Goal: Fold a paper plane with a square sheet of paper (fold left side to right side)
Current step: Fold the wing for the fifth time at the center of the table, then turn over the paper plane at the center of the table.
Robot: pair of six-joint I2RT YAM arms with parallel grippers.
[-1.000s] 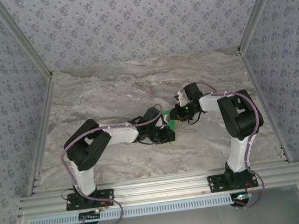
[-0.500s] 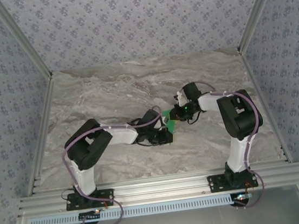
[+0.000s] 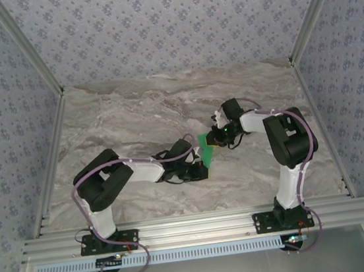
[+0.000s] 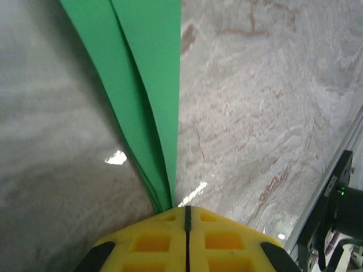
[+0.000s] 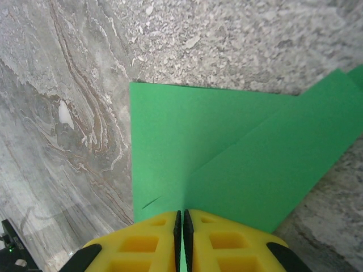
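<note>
The thin, bright green, creased sheet of paper (image 3: pixel 205 148) sits just toward 4 o'clock of the grey marbled tabletop's (image 3: pixel 132 109) centre; the left gripper (image 4: pixel 186 211) pinches its 7 o'clock end and the right gripper (image 5: pixel 181 214) is at its 1 o'clock end, the left clamped shut and the right slightly open, apparently holding the layers aligned; the crowded wrists seem the main obstacle.

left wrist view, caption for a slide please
Close-up: left end effector shut on the creased green paper, its layers fanning away over the marble table.
</note>
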